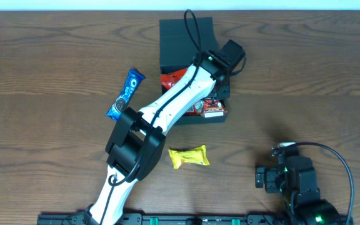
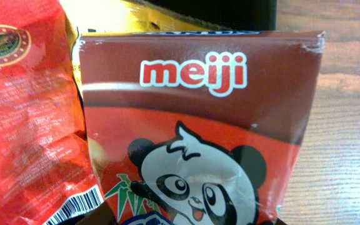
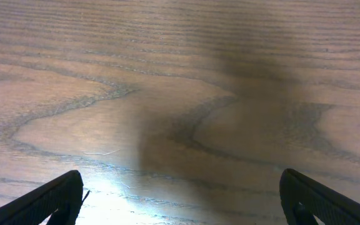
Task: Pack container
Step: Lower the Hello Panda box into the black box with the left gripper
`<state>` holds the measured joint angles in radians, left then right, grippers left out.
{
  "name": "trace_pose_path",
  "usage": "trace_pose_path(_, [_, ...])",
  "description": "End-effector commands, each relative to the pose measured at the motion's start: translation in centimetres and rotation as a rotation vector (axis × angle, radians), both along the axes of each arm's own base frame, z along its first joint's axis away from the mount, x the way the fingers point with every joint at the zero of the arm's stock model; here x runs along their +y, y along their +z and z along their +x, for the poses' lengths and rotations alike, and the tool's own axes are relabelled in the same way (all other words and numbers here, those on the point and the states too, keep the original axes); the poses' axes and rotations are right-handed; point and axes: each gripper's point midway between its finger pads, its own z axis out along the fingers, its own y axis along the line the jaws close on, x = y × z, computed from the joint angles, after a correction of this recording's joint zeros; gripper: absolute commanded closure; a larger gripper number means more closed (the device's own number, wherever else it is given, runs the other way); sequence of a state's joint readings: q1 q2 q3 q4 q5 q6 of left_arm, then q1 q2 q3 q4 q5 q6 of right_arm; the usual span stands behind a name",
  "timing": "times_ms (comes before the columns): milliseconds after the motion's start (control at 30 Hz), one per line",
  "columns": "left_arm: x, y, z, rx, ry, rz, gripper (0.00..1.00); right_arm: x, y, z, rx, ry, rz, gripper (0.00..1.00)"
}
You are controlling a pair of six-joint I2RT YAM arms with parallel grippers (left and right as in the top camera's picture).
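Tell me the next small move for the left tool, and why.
Probably open the left tool and lift it straight up from the container. Its camera is filled by the Meiji box beside a red packet, so that box seems already inside, though the grip itself is hidden. The Oreo packet and the yellow packet lie on the table, not yet packed.

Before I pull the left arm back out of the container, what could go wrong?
1. The panda snack box fills the left wrist view, near the front corner of the container, with bare table right beside it. Whether the fingers hold it cannot be seen, so a retreat might drag it out.
2. The left arm runs between the blue cookie packet and the yellow packet; a sideways swing could knock either.
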<state>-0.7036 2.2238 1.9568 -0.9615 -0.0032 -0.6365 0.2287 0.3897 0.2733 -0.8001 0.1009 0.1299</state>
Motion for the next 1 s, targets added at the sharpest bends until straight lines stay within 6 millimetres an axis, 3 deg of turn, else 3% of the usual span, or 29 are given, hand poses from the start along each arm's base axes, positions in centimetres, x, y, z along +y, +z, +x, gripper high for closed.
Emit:
trace_pose_path(0, [0.8, -1.0, 1.2, -0.007, 0.04, 0.029, 0.62, -0.1, 0.0, 0.0, -0.003, -0.016, 0.01, 0.01])
trace_pose_path(167, [1.0, -1.0, 1.5, -0.014, 0.05, 0.024, 0.58, -0.1, 0.0, 0.0, -0.003, -0.017, 0.01, 0.01])
trace_pose_path(333, [0.5, -0.9, 1.5, -0.02, 0.044, 0.015, 0.25, -0.1, 0.0, 0.0, -0.003, -0.016, 0.01, 0.01])
trace_pose_path(367, [0.5, -0.9, 1.5, -0.021, 0.041, 0.015, 0.06, -0.1, 0.0, 0.0, -0.003, -0.016, 0.01, 0.01])
trace_pose_path(600, [0.7, 0.0, 1.8, -0.044, 0.042, 0.035, 0.05, -0.1, 0.0, 0.0, -0.003, -0.016, 0.01, 0.01])
trace_pose_path(833, [1.0, 3.9, 3.0, -0.123, 0.01, 0.077, 0.05, -0.1, 0.0, 0.0, -0.003, -0.016, 0.01, 0.01])
trace_pose_path(967, [1.7, 3.8, 2.2, -0.091, 0.006, 0.107, 0.05, -0.1, 0.0, 0.0, -0.003, -0.016, 0.01, 0.01])
